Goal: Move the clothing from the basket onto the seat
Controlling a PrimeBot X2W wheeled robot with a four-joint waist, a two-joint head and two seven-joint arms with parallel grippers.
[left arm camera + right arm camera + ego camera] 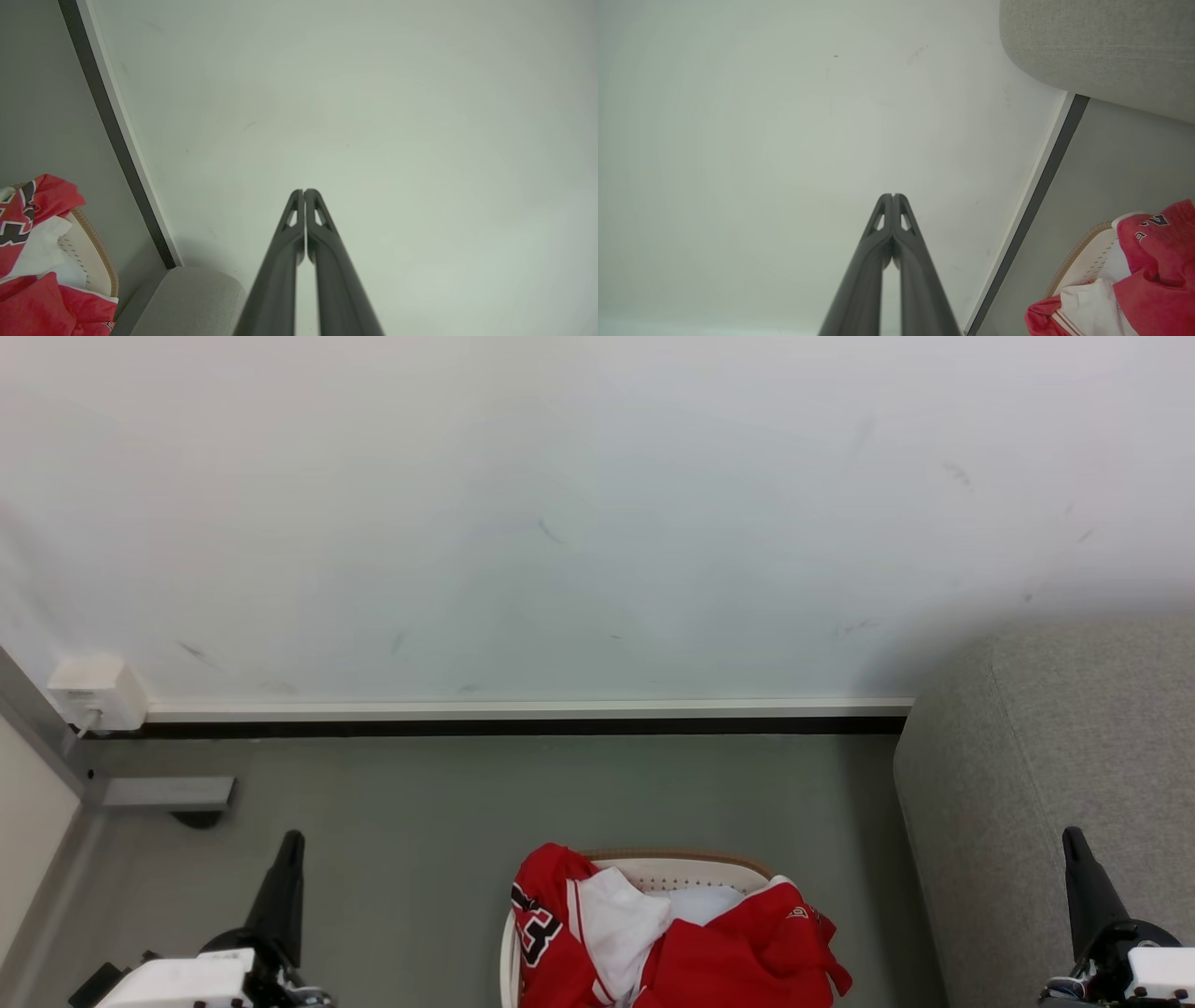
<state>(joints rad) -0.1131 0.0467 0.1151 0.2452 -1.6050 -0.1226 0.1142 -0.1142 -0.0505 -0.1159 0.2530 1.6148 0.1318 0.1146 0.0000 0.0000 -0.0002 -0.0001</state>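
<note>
The clothing (677,947) lay heaped in the basket (653,875), which stood on the grey floor (448,803) at the bottom middle of the head view. The red cloth spilled over the basket's left and right sides. A black-and-white number showed on the left fold, a crumpled piece of white lining lay in the middle, and a pale patch showed just behind it. The far side of the basket, cream with small holes and a brown rim, stood bare above the heap.

The seat (1055,756) stood to the right of the basket, near it, with a strip of floor between them. Its far end reached the pale wall (560,523), along whose foot ran a white skirting board (523,710) with a dark line under it. A small white box (98,693) sat low on the wall at the far left.

The left claw (291,845) rose at the lower left of the head view, over the floor and well apart from the basket. In the left wrist view its two dark fingers (282,270) met at the tips, closed and empty, pointing at the wall.

The right claw (1072,840) rose at the lower right, seen against the seat's grey cloth. In the right wrist view its fingers (915,280) also touched at the tips, closed and holding nothing, aimed at the wall, with the seat and the red heap off to one side.
</note>
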